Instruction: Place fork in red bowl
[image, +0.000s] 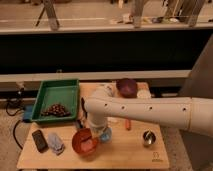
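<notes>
The red bowl (84, 142) sits near the front of the wooden table (125, 155), left of the small blue cup (105, 134). My white arm reaches in from the right and bends down over the bowl's far rim. The gripper (94, 131) hangs at the arm's end, right at that rim, between the bowl and the blue cup, mostly hidden by the wrist. The fork does not show as a separate thing. A pale patch lies inside the bowl, and I cannot tell whether it is the fork or gloss.
A green tray (55, 92) holding dark pieces stands at the back left. A dark purple bowl (127, 86) and a white item (144, 94) are at the back. A thin orange stick (128, 123), a metal cup (147, 137), a black object (39, 140) and a grey-blue object (56, 143) lie around.
</notes>
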